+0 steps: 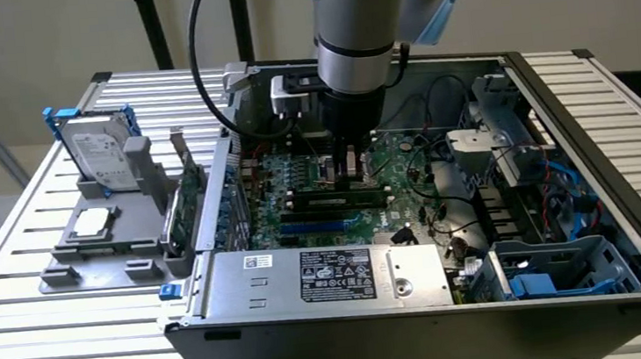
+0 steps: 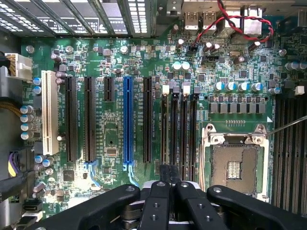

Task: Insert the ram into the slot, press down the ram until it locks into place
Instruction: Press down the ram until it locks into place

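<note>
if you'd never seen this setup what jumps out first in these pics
The big grey robot arm plunging straight down into the open computer case, its gripper just above the ram on the green motherboard. In the wrist view, the bright blue slot stands out among the black ones.

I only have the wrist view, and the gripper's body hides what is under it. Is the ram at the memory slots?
Observer: Yes. In the exterior view the ram lies along the memory slots, just beneath the gripper.
Operator: Is it tilted?
Observer: It looks level. I cannot tell whether the clips have locked.
Operator: Anything outside the case?
Observer: A hard drive stands in a grey holder on the exterior view's left.
</note>
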